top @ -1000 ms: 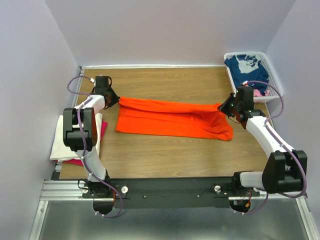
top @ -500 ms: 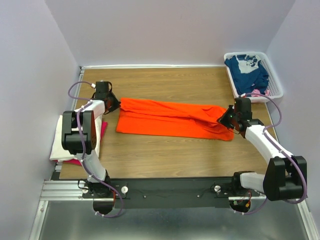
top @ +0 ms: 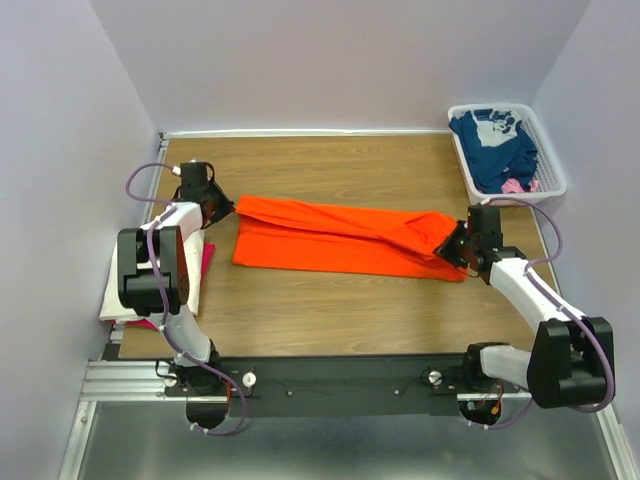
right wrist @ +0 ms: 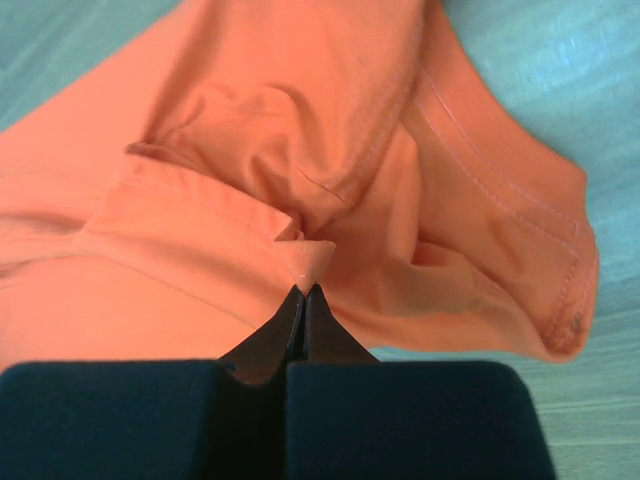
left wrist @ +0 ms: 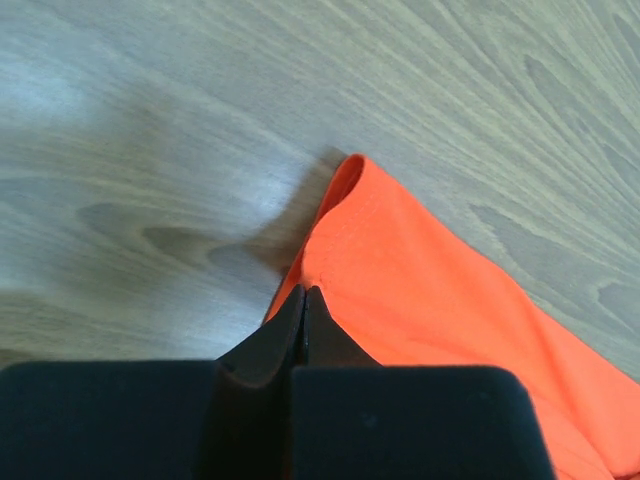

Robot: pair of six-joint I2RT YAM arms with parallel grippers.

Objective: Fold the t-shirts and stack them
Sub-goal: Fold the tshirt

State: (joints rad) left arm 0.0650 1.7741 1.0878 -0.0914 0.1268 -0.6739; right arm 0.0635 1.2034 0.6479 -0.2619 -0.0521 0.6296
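A bright orange t-shirt [top: 340, 236] lies stretched across the middle of the wooden table, folded lengthwise into a long band. My left gripper [top: 226, 208] is shut on its far left corner; in the left wrist view the closed tips [left wrist: 304, 292] pinch the orange edge [left wrist: 420, 290]. My right gripper [top: 450, 243] is shut on the bunched right end, and a small cloth corner [right wrist: 306, 262] pokes out beyond its tips [right wrist: 303, 290]. A folded cream-white shirt [top: 122, 288] rests on a magenta-pink one [top: 207, 258] at the left edge. A navy blue shirt [top: 495, 142] fills the basket.
The white slotted basket [top: 500, 106] stands at the back right corner with a bit of pink cloth [top: 515, 186] at its near end. Lilac walls close in the table on three sides. Bare wood [top: 330, 300] lies between the orange shirt and the arm bases.
My right gripper has come nearer and lower with the shirt's right end, pulling the upper layer taut. My left gripper has shifted slightly left, still holding its corner.
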